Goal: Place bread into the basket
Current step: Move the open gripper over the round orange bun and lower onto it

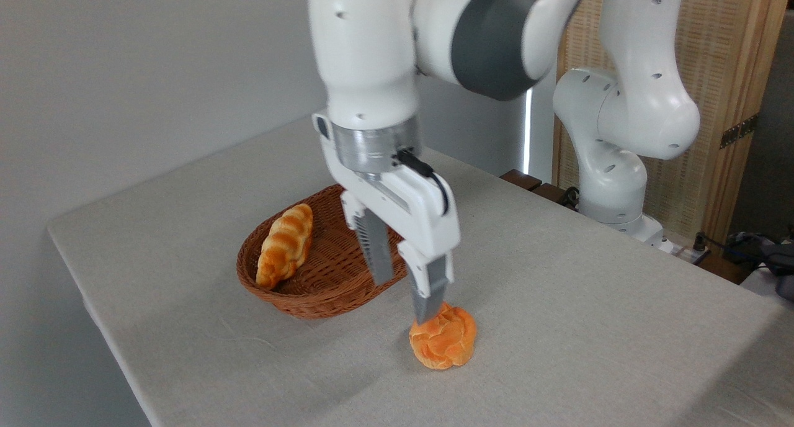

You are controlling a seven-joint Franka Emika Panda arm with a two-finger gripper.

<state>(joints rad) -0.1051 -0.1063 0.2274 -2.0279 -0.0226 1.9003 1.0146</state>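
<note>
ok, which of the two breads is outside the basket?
The round knotted bun, on the tablecloth under the jaws; the braided loaf lies inside the basket.

Gripper (406, 301) pointed downward over table (589, 315), jaws apart. Nearer fingertip (428, 309) at upper left edge of bread (444, 339); contact cannot be confirmed. Farther finger (378, 253) in front of basket (322, 290). Bread resting on grey tablecloth, just right of basket, outside rim. Braided loaf (285, 246) lying inside basket, leaning against left wall. Arm base (611, 191) mounted at far right table edge. Wooden screen (726, 104) behind base.
</note>
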